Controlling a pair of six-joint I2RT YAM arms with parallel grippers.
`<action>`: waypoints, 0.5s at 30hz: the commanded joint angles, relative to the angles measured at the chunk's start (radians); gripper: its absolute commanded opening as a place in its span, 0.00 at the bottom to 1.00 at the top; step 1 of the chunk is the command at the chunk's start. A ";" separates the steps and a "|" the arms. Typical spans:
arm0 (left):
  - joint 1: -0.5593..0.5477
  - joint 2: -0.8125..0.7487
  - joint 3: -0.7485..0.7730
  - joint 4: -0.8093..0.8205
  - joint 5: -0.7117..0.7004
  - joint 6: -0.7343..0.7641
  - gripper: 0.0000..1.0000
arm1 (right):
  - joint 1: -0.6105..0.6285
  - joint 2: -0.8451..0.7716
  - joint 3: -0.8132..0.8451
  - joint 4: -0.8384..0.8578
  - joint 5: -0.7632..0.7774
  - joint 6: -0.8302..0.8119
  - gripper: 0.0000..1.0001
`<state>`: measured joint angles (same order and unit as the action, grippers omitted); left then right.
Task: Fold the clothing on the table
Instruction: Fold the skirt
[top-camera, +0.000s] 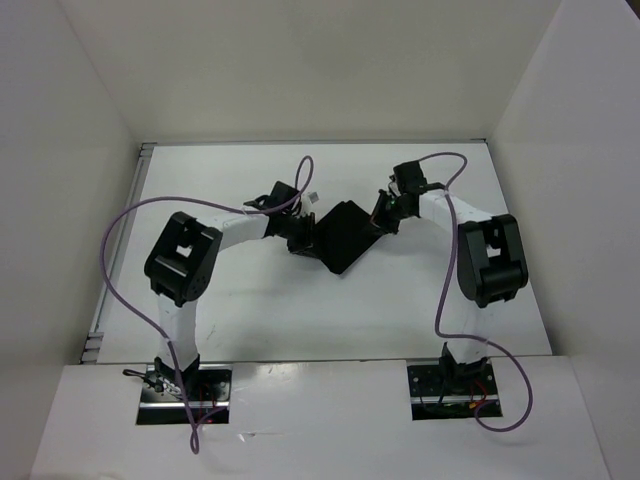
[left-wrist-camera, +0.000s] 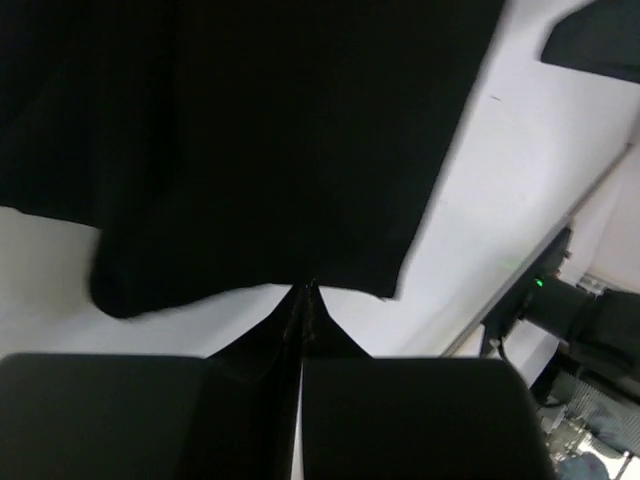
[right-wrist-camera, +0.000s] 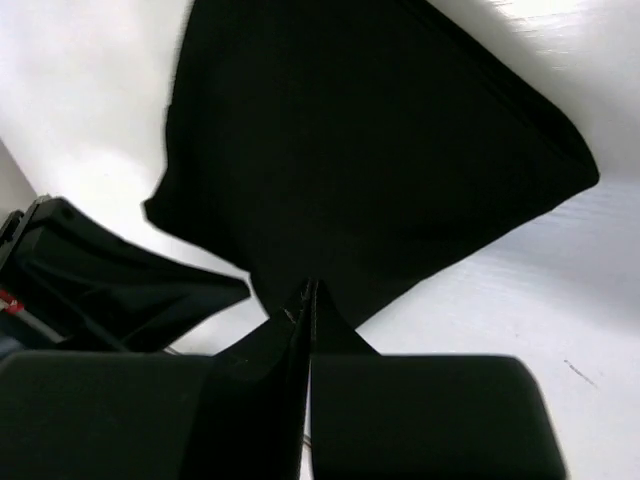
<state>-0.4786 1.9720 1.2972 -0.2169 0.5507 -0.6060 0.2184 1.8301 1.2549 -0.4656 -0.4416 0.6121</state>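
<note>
Left fingers (left-wrist-camera: 262, 345) pinched shut on one corner of the black clothing (top-camera: 342, 236), right fingers (right-wrist-camera: 268, 345) clamped on the opposite corner, diamond-shaped on the white tabletop (top-camera: 300, 310)

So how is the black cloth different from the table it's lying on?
The clothing is black, the table white. The clothing is small and diamond-shaped from above; the table is much bigger and rectangular. The clothing lies in soft layers; the table is flat. Both are plain, with no pattern.
</note>
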 joint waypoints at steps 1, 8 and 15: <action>0.011 0.017 0.022 0.091 -0.027 -0.017 0.00 | 0.007 0.052 0.001 0.022 0.017 -0.008 0.00; 0.051 0.122 0.088 0.102 -0.037 -0.035 0.00 | -0.002 0.164 0.031 0.022 0.063 -0.017 0.00; 0.060 0.166 0.120 0.102 -0.017 -0.044 0.00 | -0.024 0.225 0.040 0.013 0.096 -0.017 0.00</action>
<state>-0.4236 2.1128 1.3861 -0.1482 0.5190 -0.6422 0.2070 2.0018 1.2819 -0.4614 -0.4263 0.6155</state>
